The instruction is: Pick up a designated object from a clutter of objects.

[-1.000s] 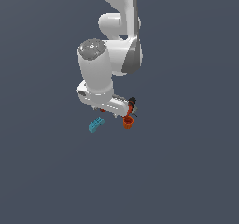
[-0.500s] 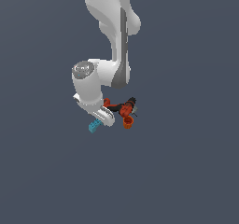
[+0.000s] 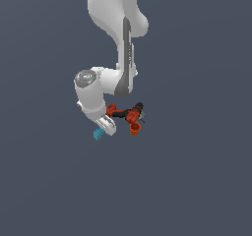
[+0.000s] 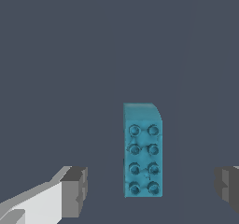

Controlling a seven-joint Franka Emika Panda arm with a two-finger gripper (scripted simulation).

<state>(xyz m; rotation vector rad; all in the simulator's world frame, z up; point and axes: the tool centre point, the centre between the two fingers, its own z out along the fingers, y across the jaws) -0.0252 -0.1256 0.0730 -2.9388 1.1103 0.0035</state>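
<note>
A: The small teal-blue rectangular studded plastic toy brick (image 4: 142,150) lies flat on the dark grey bench (image 4: 70,55), studs up in two rows of four. It sits between the two fingers of the white-and-grey end effector (image 4: 151,183), nearer one fingertip than the other and touching neither.

B: So the end effector is released?

A: Yes, spread wide, with bare bench on both sides of the brick. In the exterior view the brick (image 3: 99,133) shows just under the end effector (image 3: 105,128).

B: How would you expect it to handle?

A: My guess is light and rigid, a hard moulded piece that will not give under pressure. The smooth side walls may be a little slippery, so a square, centred squeeze matters more than force.

B: Where to take hold?

A: Across the short width, with the pads on the two long flat walls near the middle of its length. The fingers already line up that way. Gripping by the studs or a corner would probably make it twist out.

B: Anything close by to worry about?

A: The red-and-black power drill (image 3: 127,113) and the small orange cup (image 3: 135,128) lie to the far side of the end effector from the brick, near it but apart from the brick. Neither appears in the wrist view, so the closing path looks free of them.
</note>
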